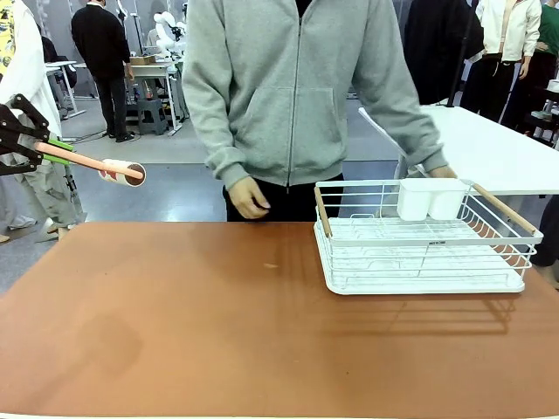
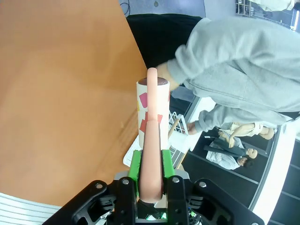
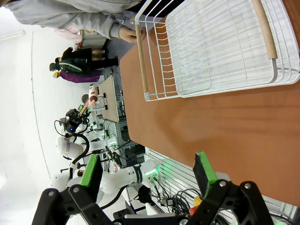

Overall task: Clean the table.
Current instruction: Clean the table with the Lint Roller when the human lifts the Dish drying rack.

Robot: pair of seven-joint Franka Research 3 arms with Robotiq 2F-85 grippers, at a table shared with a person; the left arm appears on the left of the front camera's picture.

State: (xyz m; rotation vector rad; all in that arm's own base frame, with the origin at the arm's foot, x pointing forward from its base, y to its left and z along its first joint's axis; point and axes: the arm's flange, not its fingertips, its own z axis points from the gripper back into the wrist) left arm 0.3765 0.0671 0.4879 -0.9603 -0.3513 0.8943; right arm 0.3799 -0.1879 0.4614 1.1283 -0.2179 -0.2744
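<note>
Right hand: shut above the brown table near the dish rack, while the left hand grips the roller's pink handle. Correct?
No: the right hand is open, pads apart, as the right wrist view shows. It is above the table near the dish rack, and the left hand grips the roller's pink handle.

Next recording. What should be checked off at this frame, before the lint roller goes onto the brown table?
1. Grip: robot's left hand is shut on the lint roller by its pink handle: ok.
2. Roller on the table: it is in the air near the far left corner, not touching: not ok.
3. Robot's right hand: open, empty, above the table by the dish rack: ok.
4. People clear: one person's hand hangs at the far edge, the other hand is at the rack's white cup: not ok.
5. Speck mid-table, dirt or mark: cannot tell.
</note>
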